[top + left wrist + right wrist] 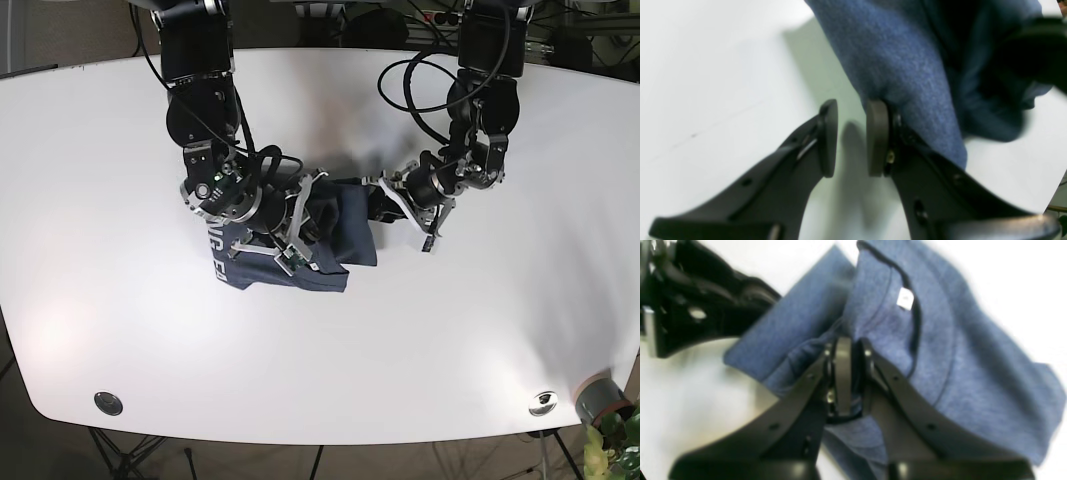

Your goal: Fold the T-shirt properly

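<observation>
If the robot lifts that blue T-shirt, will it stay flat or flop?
Probably flop: the T-shirt already bunches in soft folds where the right tool pinches it. Likely light too. It shouldn't roll, lying limp on the table.

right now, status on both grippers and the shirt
Left gripper open, empty beside the cloth. Right gripper shut on T-shirt, bunched mid-table. Nothing in the way.

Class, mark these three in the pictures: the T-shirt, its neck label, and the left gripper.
T-shirt [973,373]: right wrist view, on the flat blue body cloth.
neck label [905,298]: right wrist view, on the white tag inside the collar.
left gripper [851,138]: left wrist view, midway between its open fingertips.
</observation>
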Action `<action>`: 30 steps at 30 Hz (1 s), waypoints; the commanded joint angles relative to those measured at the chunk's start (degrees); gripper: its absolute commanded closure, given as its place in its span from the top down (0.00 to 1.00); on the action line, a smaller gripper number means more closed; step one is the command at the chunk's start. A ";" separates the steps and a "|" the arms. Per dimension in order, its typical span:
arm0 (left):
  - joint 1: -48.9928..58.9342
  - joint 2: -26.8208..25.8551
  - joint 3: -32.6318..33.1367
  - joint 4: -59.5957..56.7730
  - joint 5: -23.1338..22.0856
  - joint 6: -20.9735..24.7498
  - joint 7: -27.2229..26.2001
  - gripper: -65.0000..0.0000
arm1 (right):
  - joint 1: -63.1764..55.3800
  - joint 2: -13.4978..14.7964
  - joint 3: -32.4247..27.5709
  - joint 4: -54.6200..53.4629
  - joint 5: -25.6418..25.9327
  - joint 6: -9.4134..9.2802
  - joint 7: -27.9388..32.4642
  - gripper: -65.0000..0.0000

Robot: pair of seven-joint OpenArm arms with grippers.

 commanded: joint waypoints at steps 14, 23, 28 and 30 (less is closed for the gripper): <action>-1.02 -0.10 -0.33 0.84 -1.10 -0.64 -1.24 0.20 | 0.95 -4.20 -8.32 8.29 0.92 0.11 -5.20 0.03; -1.02 -0.10 -0.42 1.19 -1.28 -0.73 -1.24 0.20 | 3.67 -4.90 -8.41 -2.70 0.92 0.11 0.60 0.04; -1.02 -0.10 -0.51 1.28 -1.28 -0.73 -1.24 0.20 | 4.20 -4.81 -8.41 -9.65 0.48 0.02 6.23 0.04; -1.02 -0.10 -0.59 1.37 -1.28 -0.73 -1.24 0.20 | 4.20 -4.81 -8.41 -12.02 0.48 0.02 8.25 0.04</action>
